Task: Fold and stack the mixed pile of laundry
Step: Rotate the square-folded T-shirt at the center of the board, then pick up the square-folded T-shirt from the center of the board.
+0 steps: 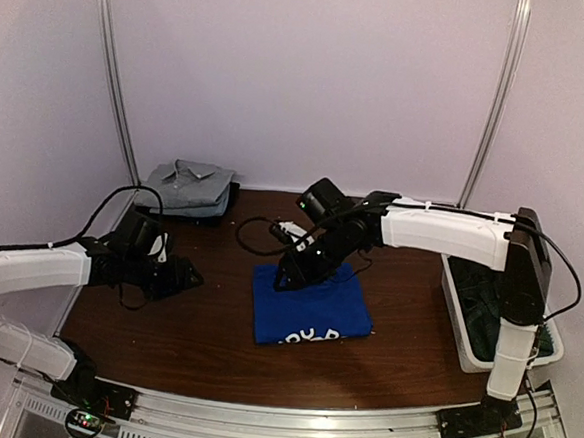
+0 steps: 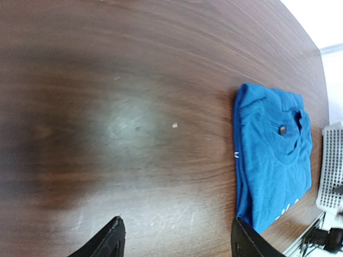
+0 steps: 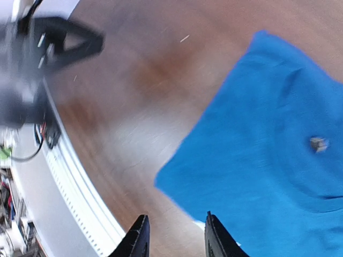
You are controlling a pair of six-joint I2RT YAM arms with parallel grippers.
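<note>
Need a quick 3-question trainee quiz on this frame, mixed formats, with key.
1. True or false: the blue shirt lies inside the bin.
2. Where is the grey stack? A) far left corner B) in the bin C) on the blue shirt
3. What is between the left gripper's fingers?

Key:
1. False. It lies flat outside the bin.
2. A
3. Nothing. The jaws stand open.
</note>
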